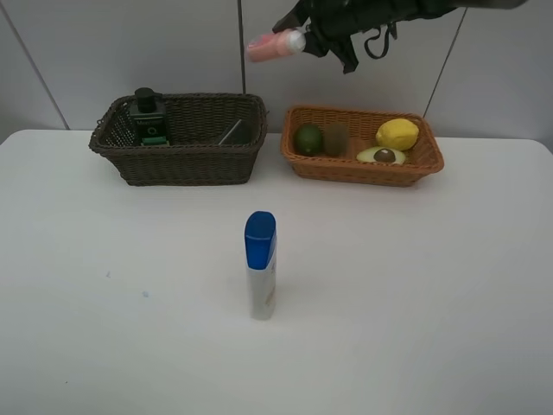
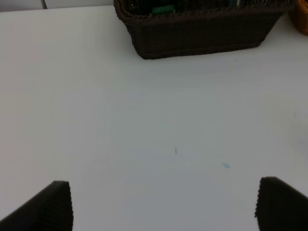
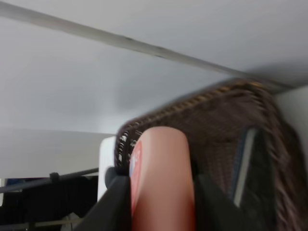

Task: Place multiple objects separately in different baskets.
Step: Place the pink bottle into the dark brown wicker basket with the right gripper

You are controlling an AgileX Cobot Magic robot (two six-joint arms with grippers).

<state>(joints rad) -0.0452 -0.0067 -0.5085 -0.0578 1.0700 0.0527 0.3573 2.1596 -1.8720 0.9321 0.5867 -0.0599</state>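
1. Nearest on the white table [image 1: 104, 328]: blue-capped white bottle [image 1: 260, 265], upright, alone, well in front of both baskets.
2. Behind it to the left: dark brown basket [image 1: 186, 164], with dark green pump bottle [image 1: 148, 117] upright at its left end and a flat grey-black eraser block [image 1: 231, 132] leaning toward its right end.
3. Just beside it on the right, not touching: orange-tan basket [image 1: 363, 169], shallower.
4. Inside that one, left to right: green avocado [image 1: 308, 139], brown kiwi [image 1: 335, 137], halved avocado [image 1: 382, 156] cut face up with pit showing, yellow lemon [image 1: 397, 134] behind the half.
5. Farthest, up in the air above the gap between the baskets: right gripper [image 1: 304, 38], clamped on pink bottle [image 1: 269, 47], bottle sideways, sticking out left toward the dark basket's side.
6. Right wrist view: pink bottle [image 3: 162, 178] pinched between the two fingers [image 3: 114, 204], dark basket [image 3: 231, 139] below, somewhat blurred.
7. Left wrist view: left gripper [image 2: 163, 202] spread wide, holding nothing, over bare table [image 2: 159, 120]; dark basket wall [image 2: 197, 33] ahead of it.
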